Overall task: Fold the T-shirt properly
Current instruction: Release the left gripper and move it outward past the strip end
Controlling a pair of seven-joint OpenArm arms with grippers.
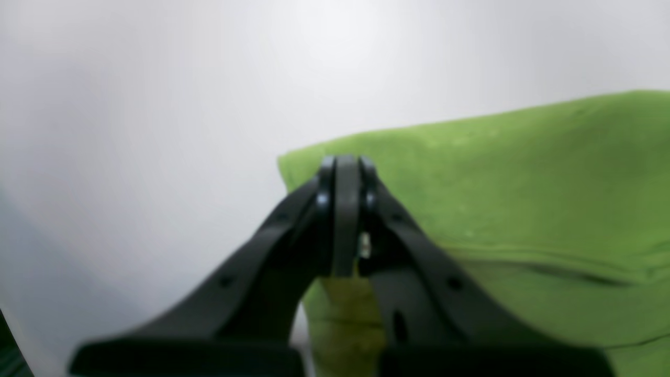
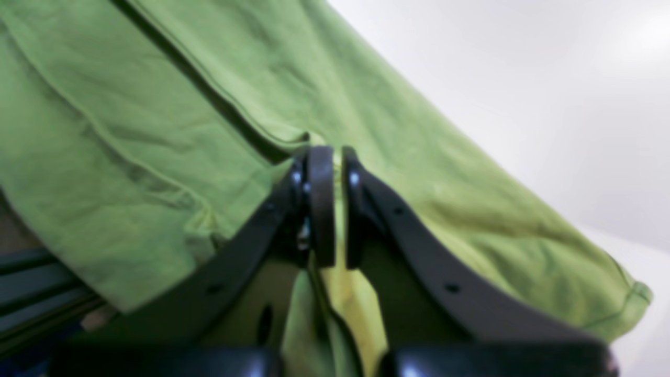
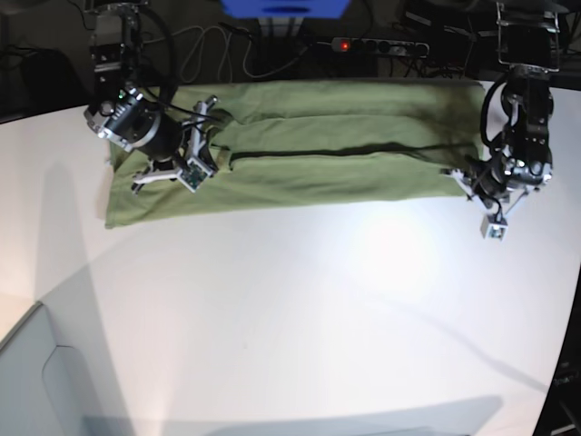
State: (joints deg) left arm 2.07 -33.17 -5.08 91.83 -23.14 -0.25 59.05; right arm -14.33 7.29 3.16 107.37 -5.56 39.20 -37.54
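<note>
The olive-green T-shirt [image 3: 345,173] lies along the back of the white table [image 3: 318,309], folded lengthwise into a long strip. At the strip's right end, my left gripper [image 3: 461,177] is shut and empty above the T-shirt's corner. The left wrist view shows the left gripper [image 1: 346,162] pressed together, with the T-shirt [image 1: 523,183] lying below the fingers [image 1: 324,209]. Near the left end, my right gripper [image 3: 216,136] hovers shut and empty over the T-shirt. In the right wrist view the right gripper [image 2: 331,157] is shut and empty above a bunched fold of the T-shirt [image 2: 131,131].
Behind the table lie a power strip [image 3: 381,45] with a red light, cables and a blue object [image 3: 286,7]. Dark slats [image 2: 31,293] show past the table's edge in the right wrist view. The table's front left corner drops off at the lower left.
</note>
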